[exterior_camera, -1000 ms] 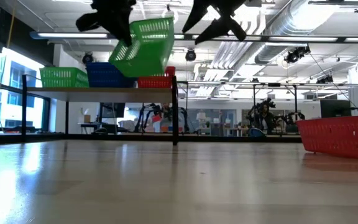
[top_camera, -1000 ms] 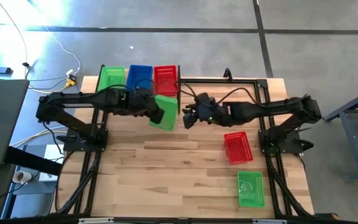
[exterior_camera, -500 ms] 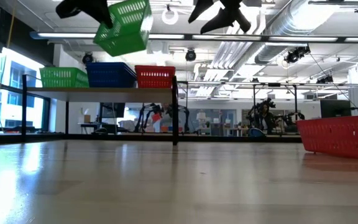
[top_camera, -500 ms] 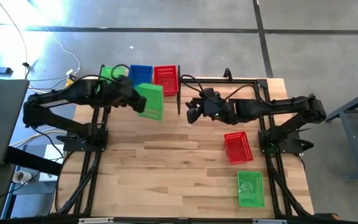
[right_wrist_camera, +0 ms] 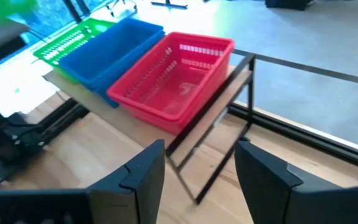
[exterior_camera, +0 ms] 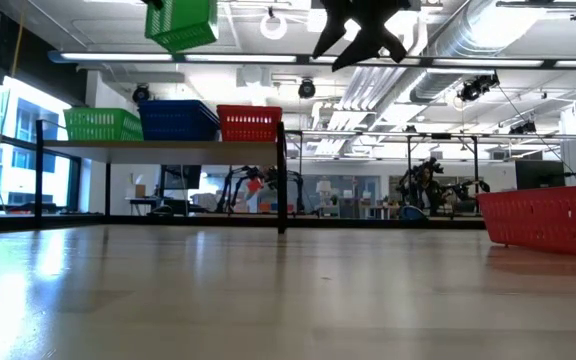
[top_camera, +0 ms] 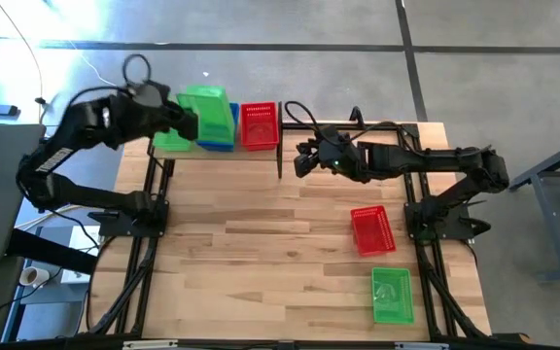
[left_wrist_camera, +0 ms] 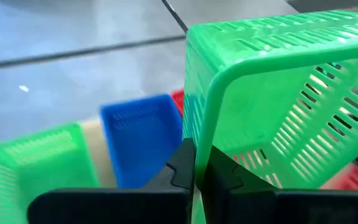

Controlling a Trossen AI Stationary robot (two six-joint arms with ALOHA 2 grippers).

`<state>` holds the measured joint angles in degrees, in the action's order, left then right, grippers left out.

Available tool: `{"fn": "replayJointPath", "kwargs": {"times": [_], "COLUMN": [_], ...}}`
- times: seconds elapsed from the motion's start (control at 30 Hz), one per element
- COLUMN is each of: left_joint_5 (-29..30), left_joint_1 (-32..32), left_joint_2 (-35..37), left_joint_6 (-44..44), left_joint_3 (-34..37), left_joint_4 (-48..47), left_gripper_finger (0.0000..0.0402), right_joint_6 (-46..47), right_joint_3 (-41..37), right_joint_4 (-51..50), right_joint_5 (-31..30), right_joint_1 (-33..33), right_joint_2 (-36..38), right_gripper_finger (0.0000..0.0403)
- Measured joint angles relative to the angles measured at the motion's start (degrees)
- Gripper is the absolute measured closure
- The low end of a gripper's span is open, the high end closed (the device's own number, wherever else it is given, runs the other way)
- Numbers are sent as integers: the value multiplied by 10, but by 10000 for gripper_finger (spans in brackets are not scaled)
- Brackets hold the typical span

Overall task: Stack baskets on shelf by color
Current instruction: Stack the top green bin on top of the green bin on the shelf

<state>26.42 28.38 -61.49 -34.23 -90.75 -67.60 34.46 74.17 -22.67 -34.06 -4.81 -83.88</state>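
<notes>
The shelf (exterior_camera: 168, 146) stands at the table's far left. A green basket (top_camera: 168, 136), a blue basket (top_camera: 226, 131) and a red basket (top_camera: 259, 124) rest on it side by side on their bases. My left gripper (left_wrist_camera: 196, 177) is shut on another green basket (top_camera: 205, 109), held high above the shelved green and blue ones. My right gripper (right_wrist_camera: 197, 174) hangs open and empty to the right of the shelf, facing the red basket (right_wrist_camera: 176, 78). My left gripper pinches the green basket's side wall at its rim (left_wrist_camera: 199, 143), one finger inside the basket and one outside. The fingers come from the table's left, slanting down. The basket is tilted and lifted clear, above the shelf.
A red basket (top_camera: 371, 229) and a green basket (top_camera: 391, 295) lie on the plank table's right half. The shelf's black frame post (top_camera: 280, 160) stands between the shelf and my right gripper. The table's middle and near left are bare wood.
My left gripper has risen and swung toward the table's far left with the green basket. The basket has gone from in front of the red basket to high above the shelved green and blue ones. My right gripper has drifted a little toward the far edge, still open.
</notes>
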Motion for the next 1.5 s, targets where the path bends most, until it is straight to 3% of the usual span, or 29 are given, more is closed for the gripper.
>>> {"fn": "replayJointPath", "kwargs": {"times": [0.53,0.73,0.87,1.07,1.5], "left_joint_5": [-7,-62,-74,-99,-156], "left_joint_1": [225,283,307,325,366], "left_joint_2": [-20,-68,-103,-143,-156], "left_joint_6": [159,171,162,123,89], "left_joint_3": [-118,-175,-214,-269,-271], "left_joint_4": [-65,-91,-127,-212,-224], "left_gripper_finger": [401,401,401,401,401], "right_joint_6": [0,-21,-65,-133,-228], "right_joint_3": [0,0,0,0,0], "right_joint_4": [-49,-59,-58,-58,-87], "right_joint_5": [0,2,12,83,130], "right_joint_1": [-44,-55,-70,-98,-113], "right_joint_2": [0,0,0,-2,-3], "right_gripper_finger": [226,226,226,226,226]}}
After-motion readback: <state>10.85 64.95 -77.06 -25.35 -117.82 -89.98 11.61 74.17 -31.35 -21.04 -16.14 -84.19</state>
